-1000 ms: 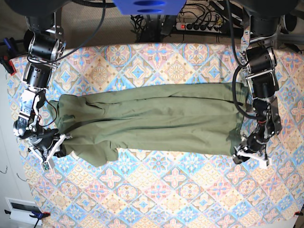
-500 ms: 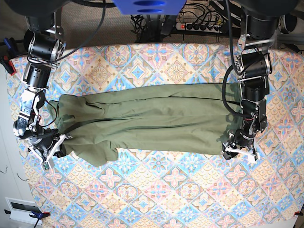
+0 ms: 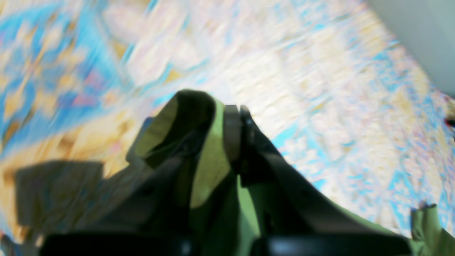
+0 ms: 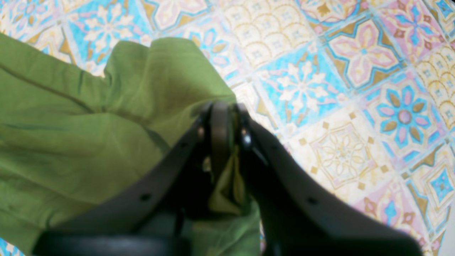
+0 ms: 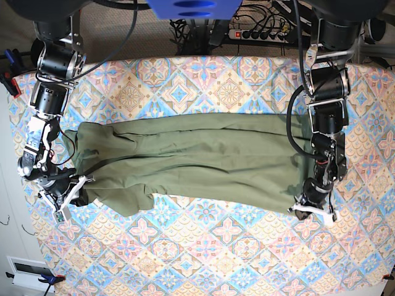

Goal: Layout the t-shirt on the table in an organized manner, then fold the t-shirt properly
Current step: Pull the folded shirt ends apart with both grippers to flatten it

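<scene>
Moved since prev base frames: left gripper [image 5: 315,208], then standing wide just off the t-shirt [image 5: 191,157] hem corner, shifted inward along the near side toward tabletop centre, now clamped on that corner. Cloth edge there now bunched, small shadowed fold beside the claw. Left wrist view blurred, but olive cloth seen pinched between closed fingers [image 3: 231,135], a loop of fabric raised just left of them, patterned table [image 3: 320,89] behind. Right gripper [image 5: 69,192] unmoved, same spot near tabletop's opposite end, closed on a sleeve-side fold of tee; wrist view sharp: fingers [image 4: 220,131] shut w/ green cloth squeezed between, more of t-shirt [image 4: 71,135] spread to one side, tiles [image 4: 337,106] to the other. Tee lying lengthwise across tabletop middle, stretched between both claws, folded in a long band, wrinkly, one flap hanging lower toward near edge by the right-arm end. Far edge of table [image 5: 203,74] bare of cloth; cables + power strip [image 5: 262,34] beyond far edge, off the tabletop.
</scene>
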`<action>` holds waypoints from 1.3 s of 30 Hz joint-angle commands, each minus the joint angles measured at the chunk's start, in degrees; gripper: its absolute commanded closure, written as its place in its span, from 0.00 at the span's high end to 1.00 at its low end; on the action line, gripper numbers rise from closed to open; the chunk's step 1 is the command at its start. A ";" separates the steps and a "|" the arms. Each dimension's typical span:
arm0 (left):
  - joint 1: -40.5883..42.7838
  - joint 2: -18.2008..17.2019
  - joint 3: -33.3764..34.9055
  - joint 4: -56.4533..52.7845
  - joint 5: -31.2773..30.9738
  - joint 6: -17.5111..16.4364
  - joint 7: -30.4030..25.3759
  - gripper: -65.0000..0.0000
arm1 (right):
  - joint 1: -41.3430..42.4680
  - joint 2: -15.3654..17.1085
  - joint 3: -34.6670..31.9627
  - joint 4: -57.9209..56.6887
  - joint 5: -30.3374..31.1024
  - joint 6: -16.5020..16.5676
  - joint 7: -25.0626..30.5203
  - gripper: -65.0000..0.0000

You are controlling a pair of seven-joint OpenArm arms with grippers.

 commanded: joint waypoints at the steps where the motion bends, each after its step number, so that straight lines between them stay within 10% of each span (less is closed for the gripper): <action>1: -1.50 -1.23 -0.21 2.63 -0.54 -0.51 -0.34 0.00 | 1.75 0.96 0.13 1.31 1.12 -0.03 1.35 0.01; 17: 18.81 -3.43 -7.42 35.51 -0.46 -0.51 11.27 0.00 | -0.01 1.05 0.39 6.06 1.30 -0.03 -0.50 0.01; 39: 27.43 -7.38 -7.07 28.74 0.25 -0.59 11.35 0.00 | -11.43 1.31 5.58 12.03 1.03 -0.03 -1.20 0.01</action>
